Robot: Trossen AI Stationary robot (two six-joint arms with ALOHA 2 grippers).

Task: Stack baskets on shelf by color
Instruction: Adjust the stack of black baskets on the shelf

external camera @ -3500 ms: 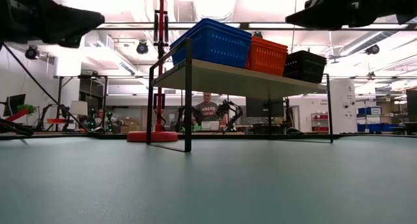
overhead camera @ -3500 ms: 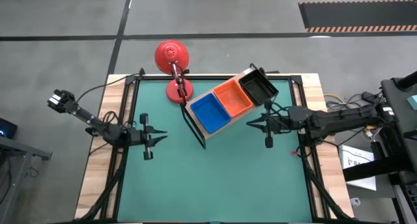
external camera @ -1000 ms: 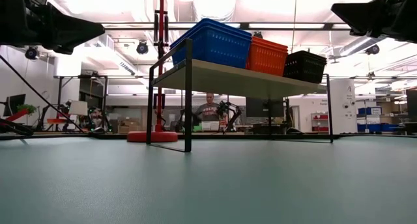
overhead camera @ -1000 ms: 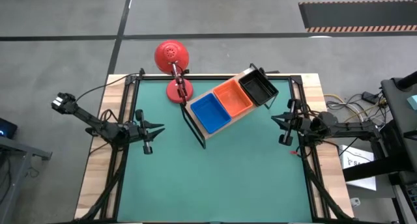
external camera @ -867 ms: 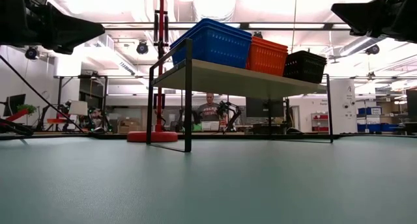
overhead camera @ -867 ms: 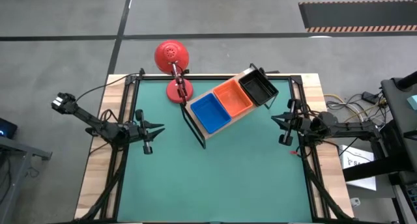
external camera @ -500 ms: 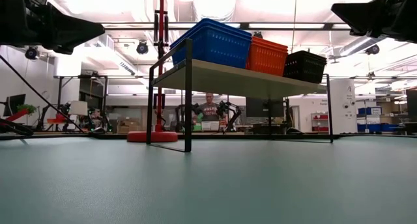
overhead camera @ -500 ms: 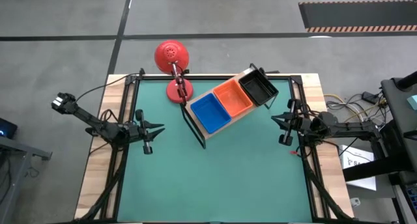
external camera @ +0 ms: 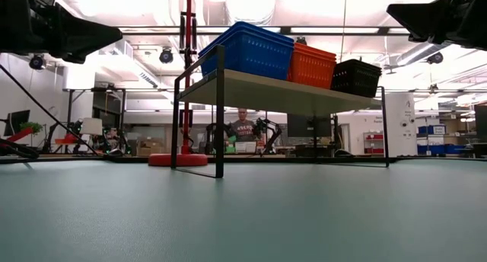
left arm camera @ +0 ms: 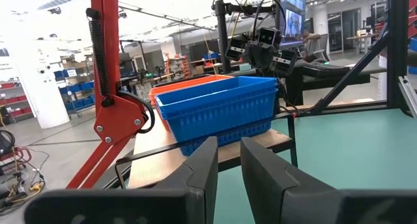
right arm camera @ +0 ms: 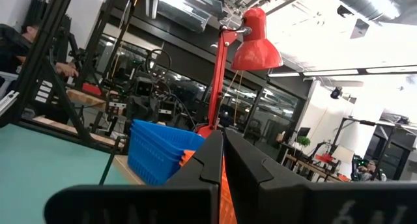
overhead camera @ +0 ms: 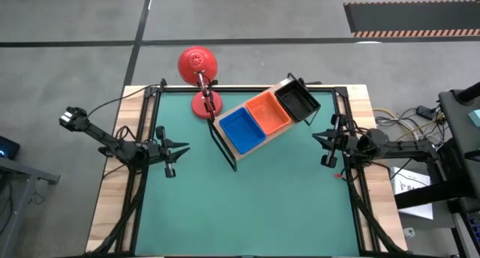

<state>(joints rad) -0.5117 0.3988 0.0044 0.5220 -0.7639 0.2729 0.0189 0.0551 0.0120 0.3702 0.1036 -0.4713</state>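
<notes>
One camera is looking straight down, another level across the table; all views are sharing the shelf [overhead camera: 259,119].

We see the shelf [overhead camera: 225,148] standing slantwise at the far middle of the table [overhead camera: 247,213], three stacks of baskets [overhead camera: 241,129] side by side on its board. The lamp [overhead camera: 197,63] stands just behind its left end. The left tool [overhead camera: 178,147] hangs left of it, the right tool [overhead camera: 318,136] right, both well apart.

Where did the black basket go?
In the high view the black basket sits at the shelf's right end, beside the orange basket.
</notes>
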